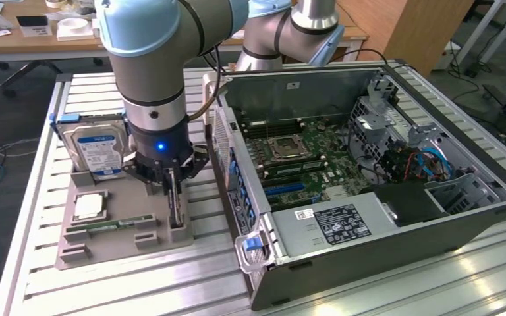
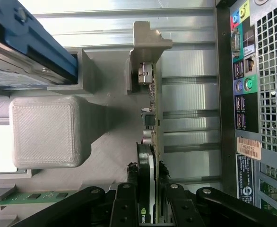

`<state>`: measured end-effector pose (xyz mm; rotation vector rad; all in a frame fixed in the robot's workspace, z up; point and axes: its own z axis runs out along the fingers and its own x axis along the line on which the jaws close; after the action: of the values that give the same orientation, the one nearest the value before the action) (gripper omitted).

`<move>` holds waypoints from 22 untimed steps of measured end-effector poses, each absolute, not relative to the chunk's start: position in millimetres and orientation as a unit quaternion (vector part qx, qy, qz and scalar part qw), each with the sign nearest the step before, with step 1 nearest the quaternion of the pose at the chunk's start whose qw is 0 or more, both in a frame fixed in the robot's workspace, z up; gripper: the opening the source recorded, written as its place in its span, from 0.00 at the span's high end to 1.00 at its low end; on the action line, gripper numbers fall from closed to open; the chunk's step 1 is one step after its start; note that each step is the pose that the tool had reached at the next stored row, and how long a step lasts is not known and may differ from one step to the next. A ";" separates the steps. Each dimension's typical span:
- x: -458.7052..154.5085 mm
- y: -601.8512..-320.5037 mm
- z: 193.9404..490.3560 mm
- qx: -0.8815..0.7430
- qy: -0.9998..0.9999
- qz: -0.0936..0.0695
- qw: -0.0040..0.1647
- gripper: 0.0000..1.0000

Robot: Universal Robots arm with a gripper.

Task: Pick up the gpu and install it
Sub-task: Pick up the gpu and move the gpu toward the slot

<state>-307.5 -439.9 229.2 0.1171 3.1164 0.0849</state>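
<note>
From my remote seat, the thin black-faced gpu card (image 1: 177, 212) (image 2: 150, 120) stands on edge in a slot of the grey plastic parts holder (image 1: 112, 249), beside the open black computer case (image 1: 341, 263). The black gripper (image 1: 176, 191) (image 2: 147, 168) straddles its upper edge. I cannot tell whether it has clamped.

Holder tray (image 1: 116, 250) — matt grey plastic, ribbed; table (image 1: 429, 289) — glossy slatted metal.

Tool (image 1: 176, 196) astride upright gpu (image 1: 177, 220) in grey holder (image 1: 112, 249).
</note>
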 end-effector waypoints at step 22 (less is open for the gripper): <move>-307.5 -439.9 246.4 0.016 0.999 0.027 0.010 0.73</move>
<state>-307.5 -439.9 246.4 0.0501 3.1193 0.0858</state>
